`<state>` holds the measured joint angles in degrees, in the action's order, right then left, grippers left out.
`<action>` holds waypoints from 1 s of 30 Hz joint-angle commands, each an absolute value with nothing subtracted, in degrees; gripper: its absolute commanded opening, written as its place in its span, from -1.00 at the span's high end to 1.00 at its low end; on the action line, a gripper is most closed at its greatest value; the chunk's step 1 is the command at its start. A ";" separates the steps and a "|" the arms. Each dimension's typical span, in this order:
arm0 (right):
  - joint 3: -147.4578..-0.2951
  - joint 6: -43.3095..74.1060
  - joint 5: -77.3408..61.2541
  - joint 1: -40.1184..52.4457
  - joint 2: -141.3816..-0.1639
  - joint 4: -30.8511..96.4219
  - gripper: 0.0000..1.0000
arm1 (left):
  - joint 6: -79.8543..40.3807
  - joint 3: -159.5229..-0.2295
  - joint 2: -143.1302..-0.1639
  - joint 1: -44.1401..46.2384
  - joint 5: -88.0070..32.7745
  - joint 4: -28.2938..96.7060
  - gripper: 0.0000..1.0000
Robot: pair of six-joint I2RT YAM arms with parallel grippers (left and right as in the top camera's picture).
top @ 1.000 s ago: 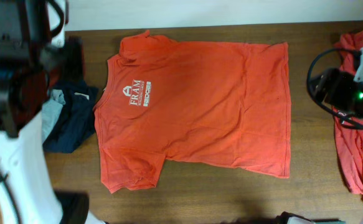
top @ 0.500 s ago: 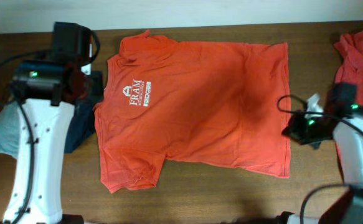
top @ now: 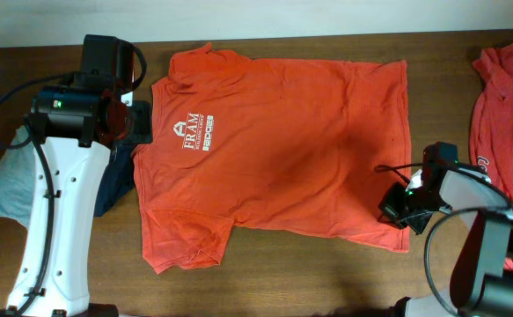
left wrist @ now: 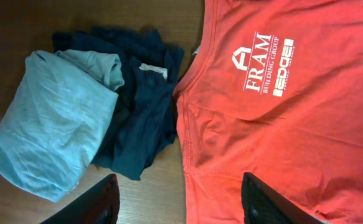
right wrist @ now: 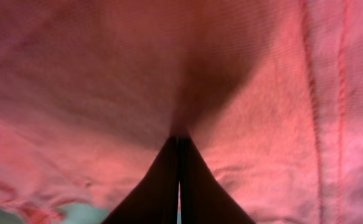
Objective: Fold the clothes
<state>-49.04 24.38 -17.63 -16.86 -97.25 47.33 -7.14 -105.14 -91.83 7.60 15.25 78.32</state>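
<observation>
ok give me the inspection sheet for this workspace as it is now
surface: brown wooden table
job's things: spread orange-red T-shirt flat, logo up; crumpled orange-red shirt at the right edge
clutter: light-grey garment and dark navy garment, beside the collar
pincers: left pincer open above the T-shirt; right pincer shut on its hem
cables: black cable on the left arm; another by the right pincer
surroundings: pale wall behind the table

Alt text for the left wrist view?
Orange-red T-shirt with white FRAM logo lies flat at right; a navy garment and a light-grey garment sit beside its collar on the table. The left gripper is open, holding nothing.
</observation>
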 commanded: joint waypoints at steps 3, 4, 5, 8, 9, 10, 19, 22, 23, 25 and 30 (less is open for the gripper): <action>-48.27 31.79 -8.64 -19.92 -100.66 48.58 0.92 | -7.68 -104.97 -91.15 7.70 15.25 78.35 -0.33; -48.34 32.05 -7.11 -21.19 -100.40 49.30 0.92 | -7.68 -104.97 -91.15 7.70 15.25 78.43 -0.35; -48.34 32.05 -5.17 -22.24 -100.16 49.76 0.92 | -7.68 -104.99 -91.15 7.70 15.25 78.50 -0.34; -48.34 32.05 1.06 -25.21 -99.24 51.11 0.92 | -7.68 -104.97 -91.15 7.70 15.25 78.22 -0.36; -48.34 32.05 2.50 -26.20 -98.89 51.53 0.92 | -7.68 -104.99 -91.15 7.70 15.25 78.06 -0.36; -48.34 32.05 3.40 -27.09 -98.52 51.72 0.92 | -7.68 -104.99 -91.15 7.70 15.25 77.95 -0.36; -49.87 32.12 2.57 -29.80 -97.41 51.64 0.92 | -7.68 -104.99 -91.15 7.70 15.25 77.36 -0.48; -50.85 27.86 -2.07 -29.54 -97.41 51.55 0.91 | -7.68 -104.97 -91.15 7.70 15.25 77.34 -0.53; -51.48 26.26 -3.97 -29.56 -97.12 51.66 0.91 | -7.68 -104.99 -91.15 7.70 15.25 77.30 -0.55; -52.53 24.82 -7.31 -29.56 -95.98 51.90 0.91 | -7.66 -104.97 -91.15 7.70 15.29 77.12 -0.57; -55.07 24.38 -12.78 -29.56 -89.52 52.53 0.70 | -7.22 -104.97 -91.15 7.33 15.49 77.25 -0.58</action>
